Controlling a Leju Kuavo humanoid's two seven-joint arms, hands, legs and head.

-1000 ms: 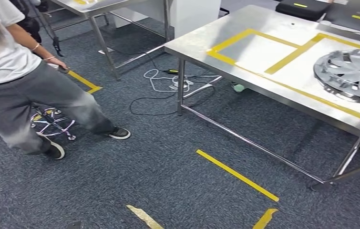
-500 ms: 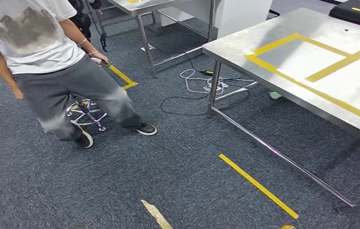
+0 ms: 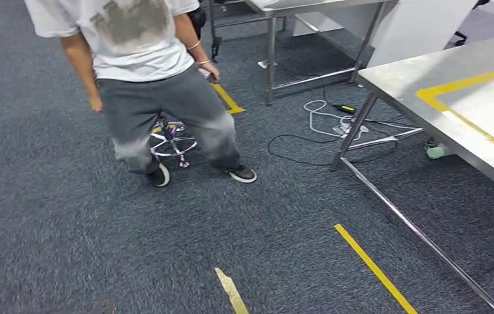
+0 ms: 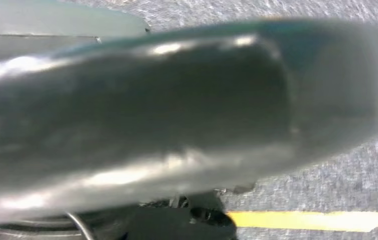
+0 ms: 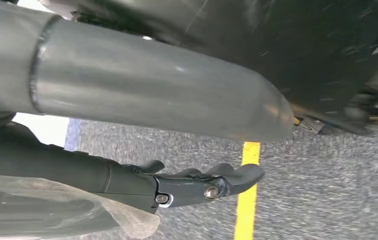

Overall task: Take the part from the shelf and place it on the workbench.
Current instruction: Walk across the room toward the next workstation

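The steel workbench [image 3: 414, 75] stands at the right of the head view, with a yellow tape outline [image 3: 466, 85] on its top. In the right wrist view my right hand [image 5: 202, 182] hangs over the carpet. Its dark fingers [image 5: 237, 175] stretch out flat under the thick grey thumb [image 5: 151, 95], and nothing is in them. In the left wrist view my left hand [image 4: 151, 115] is a blurred grey mass close to the camera, and how its fingers lie is hidden.
A person [image 3: 146, 59] in a white shirt and grey trousers stands ahead on the left, in front of a chrome stool base [image 3: 172, 140]. Cables [image 3: 335, 121] lie on the carpet by the bench leg. Behind stands a second steel table [image 3: 309, 6]. Yellow tape strips [image 3: 375, 268] mark the floor.
The whole picture has slid to the right, so the camera has turned left. The silver wheel cover on the bench has left the picture, and the person now stands nearer the middle.
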